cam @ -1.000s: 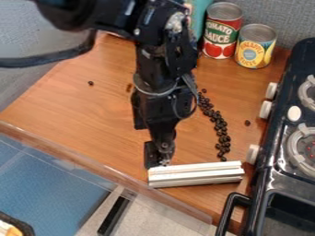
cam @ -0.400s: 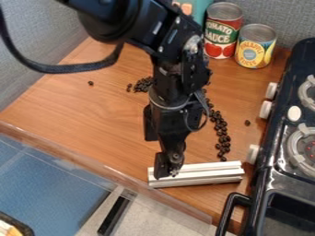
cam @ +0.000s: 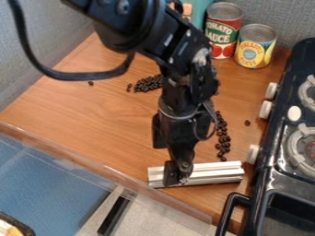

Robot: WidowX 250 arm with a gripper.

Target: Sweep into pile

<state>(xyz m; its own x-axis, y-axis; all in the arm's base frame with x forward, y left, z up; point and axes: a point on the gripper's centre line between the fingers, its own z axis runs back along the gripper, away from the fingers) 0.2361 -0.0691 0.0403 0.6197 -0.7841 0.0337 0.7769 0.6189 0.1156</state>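
End effector (cam: pixel 177 178) over wooden counter (cam: pixel 92 115), grey walls (cam: pixel 289 18).

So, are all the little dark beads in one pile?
No, a cluster lies on one side of the arm and a trail on the other.

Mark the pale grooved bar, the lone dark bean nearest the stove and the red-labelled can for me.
Pale grooved bar (cam: pixel 216 172): camera view, uncovered stretch right of the gripper (cam: pixel 178 179).
Lone dark bean (cam: pixel 247 123): camera view, its middle.
Red-labelled can (cam: pixel 223 33): camera view, front label.
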